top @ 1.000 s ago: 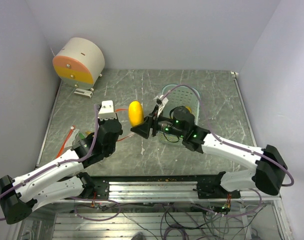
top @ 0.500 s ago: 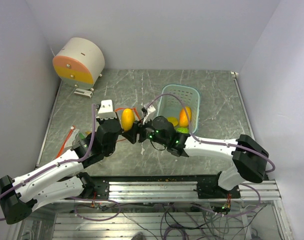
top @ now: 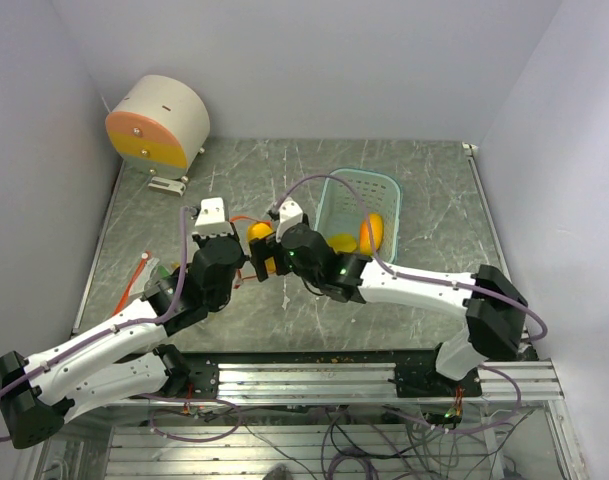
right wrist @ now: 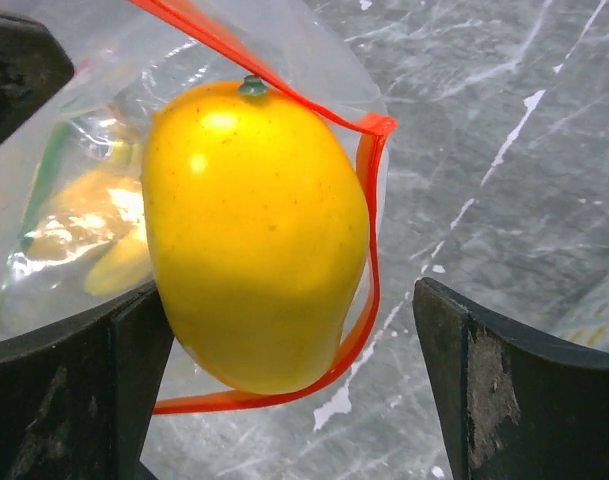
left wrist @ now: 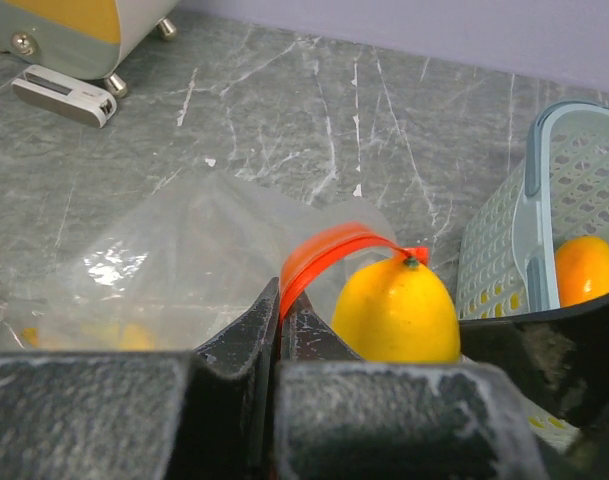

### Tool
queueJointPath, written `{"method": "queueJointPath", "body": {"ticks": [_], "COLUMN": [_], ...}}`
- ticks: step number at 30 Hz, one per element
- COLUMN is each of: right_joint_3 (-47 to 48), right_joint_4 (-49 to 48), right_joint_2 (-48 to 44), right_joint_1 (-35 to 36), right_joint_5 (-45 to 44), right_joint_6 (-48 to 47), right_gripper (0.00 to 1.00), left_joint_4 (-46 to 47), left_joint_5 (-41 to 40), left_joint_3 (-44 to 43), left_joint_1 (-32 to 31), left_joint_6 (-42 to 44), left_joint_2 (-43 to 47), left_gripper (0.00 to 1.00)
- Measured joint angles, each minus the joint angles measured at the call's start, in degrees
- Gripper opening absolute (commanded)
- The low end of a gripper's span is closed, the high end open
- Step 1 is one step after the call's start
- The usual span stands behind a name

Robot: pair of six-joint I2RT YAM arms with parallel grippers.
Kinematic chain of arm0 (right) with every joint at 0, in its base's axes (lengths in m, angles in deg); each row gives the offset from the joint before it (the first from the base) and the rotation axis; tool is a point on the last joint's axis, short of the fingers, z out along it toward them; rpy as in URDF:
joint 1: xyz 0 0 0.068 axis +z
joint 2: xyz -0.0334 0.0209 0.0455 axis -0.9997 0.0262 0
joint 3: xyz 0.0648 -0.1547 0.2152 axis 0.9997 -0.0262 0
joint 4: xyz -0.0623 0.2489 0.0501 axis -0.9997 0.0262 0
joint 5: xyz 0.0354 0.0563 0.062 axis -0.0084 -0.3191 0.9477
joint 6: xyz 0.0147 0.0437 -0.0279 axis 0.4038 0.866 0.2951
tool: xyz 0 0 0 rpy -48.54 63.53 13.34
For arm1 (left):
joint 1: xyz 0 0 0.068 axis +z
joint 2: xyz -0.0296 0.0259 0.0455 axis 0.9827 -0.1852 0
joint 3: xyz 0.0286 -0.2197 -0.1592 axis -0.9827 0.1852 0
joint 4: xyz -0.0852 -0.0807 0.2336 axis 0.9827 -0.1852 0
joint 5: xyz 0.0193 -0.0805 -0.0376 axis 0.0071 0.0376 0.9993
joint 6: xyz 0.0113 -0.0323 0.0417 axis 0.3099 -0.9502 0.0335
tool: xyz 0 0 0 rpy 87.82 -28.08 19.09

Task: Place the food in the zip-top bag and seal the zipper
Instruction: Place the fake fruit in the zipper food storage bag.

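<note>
Sitting in the mouth of the zip-top bag [left wrist: 174,260], the yellow mango [right wrist: 254,235] is only half inside: its stem end is against the red-orange zipper [left wrist: 329,245], and the strip loops around its middle. Through the clear plastic some yellow food pieces [right wrist: 84,230] already show deeper in the bag, so I judge the filling as partly done. The zipper is not yet closed, and at least one orange fruit [left wrist: 584,270] waits in the teal basket [top: 384,185], at about 2 o'clock from the bag in the top view. The left gripper [left wrist: 281,330] is clenched on the zipper edge and holds the mouth up. The right gripper [right wrist: 289,330] stands wide apart around the mango, with a clear gap on one side, so the fruit looks released. One second ago this gripper carried the mango above the table [top: 434,280], just at 9 o'clock of the basket; since then it has travelled toward 9 o'clock to the bag and spread its fingers.
</note>
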Motion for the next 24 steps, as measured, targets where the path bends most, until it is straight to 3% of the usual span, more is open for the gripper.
{"method": "queueJointPath", "body": {"ticks": [14,24], "right_joint_3": [-3.3,-4.0], "right_joint_4": [2.3,6.9], "right_joint_2": [-16.4,-13.7], "right_joint_1": [0.0,0.0], "right_joint_5": [2.3,-1.0], "right_joint_6": [-1.1,3.0], "right_gripper": [0.99,0.95], "left_joint_4": [0.1,0.4], "left_joint_5": [0.5,1.0], "left_joint_3": [-0.1,-1.2], "left_joint_1": [0.0,0.0], "left_joint_6": [-0.7,-0.9], "left_joint_2": [0.0,0.1], "left_gripper": [0.07,0.07]}}
